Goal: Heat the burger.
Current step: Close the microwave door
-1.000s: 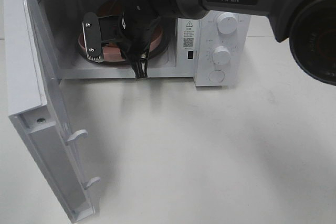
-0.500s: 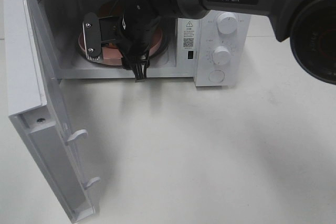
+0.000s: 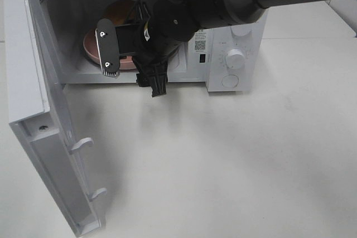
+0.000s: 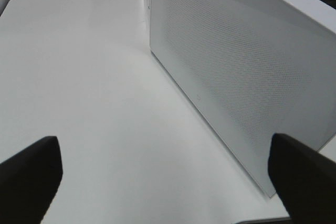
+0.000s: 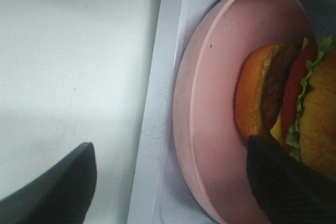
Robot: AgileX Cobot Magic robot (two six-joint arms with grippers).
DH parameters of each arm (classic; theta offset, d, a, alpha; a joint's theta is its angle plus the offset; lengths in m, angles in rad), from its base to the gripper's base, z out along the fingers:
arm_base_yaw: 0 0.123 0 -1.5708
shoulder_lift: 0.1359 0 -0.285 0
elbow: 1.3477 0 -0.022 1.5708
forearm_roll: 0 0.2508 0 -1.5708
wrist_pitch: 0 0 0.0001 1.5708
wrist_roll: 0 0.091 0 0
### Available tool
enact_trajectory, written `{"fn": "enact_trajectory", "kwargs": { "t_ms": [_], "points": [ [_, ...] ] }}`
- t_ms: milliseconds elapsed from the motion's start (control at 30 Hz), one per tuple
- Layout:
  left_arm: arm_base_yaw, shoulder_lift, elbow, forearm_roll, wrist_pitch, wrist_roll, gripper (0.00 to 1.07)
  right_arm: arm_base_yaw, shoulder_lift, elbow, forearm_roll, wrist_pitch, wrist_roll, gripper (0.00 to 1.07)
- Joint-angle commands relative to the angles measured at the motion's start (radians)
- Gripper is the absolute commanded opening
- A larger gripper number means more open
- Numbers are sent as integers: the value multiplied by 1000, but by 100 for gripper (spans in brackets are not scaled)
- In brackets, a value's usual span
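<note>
The burger (image 5: 283,98) sits upright on the round pink plate (image 5: 210,129), showing bun, patty, tomato and lettuce. The plate (image 3: 92,45) rests inside the open microwave (image 3: 234,37). In the exterior high view my right arm hides the burger. My right gripper (image 3: 134,82) hovers at the front of the microwave's opening, just outside the plate's rim. It is open, its fingers (image 5: 58,182) apart and holding nothing. My left gripper (image 4: 168,182) is open too, over bare table beside a white perforated panel (image 4: 236,77).
The microwave door (image 3: 33,82) swings wide to the left, its inner latches pointing to the right. The control knobs (image 3: 235,58) sit on the microwave's right side. White table (image 3: 223,165) stretches in front.
My right gripper has opened wider, let go of the plate and drawn back toward the microwave's front edge. The plate with the burger stays inside.
</note>
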Motion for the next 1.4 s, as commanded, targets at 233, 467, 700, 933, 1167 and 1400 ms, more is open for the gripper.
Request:
{"fn": "enact_trajectory", "kwargs": {
  "t_ms": [233,467,700,933,1167,1400],
  "points": [
    [-2,-16,2,0,-9,1,100,-1,-214,274,-11,-156,84,77],
    [-2,-16,2,0,-9,1,100,-1,-351,431,-10,-155,168,76],
    [-2,-16,2,0,-9,1,100,1,-506,581,-10,-137,346,76],
    [-2,-16,2,0,-9,1,100,1,-668,690,-8,29,596,76],
    [-2,-16,2,0,-9,1,100,1,-775,723,-8,274,820,76],
    [-2,-16,2,0,-9,1,100,1,-890,723,0,498,968,76]
  ]
}}
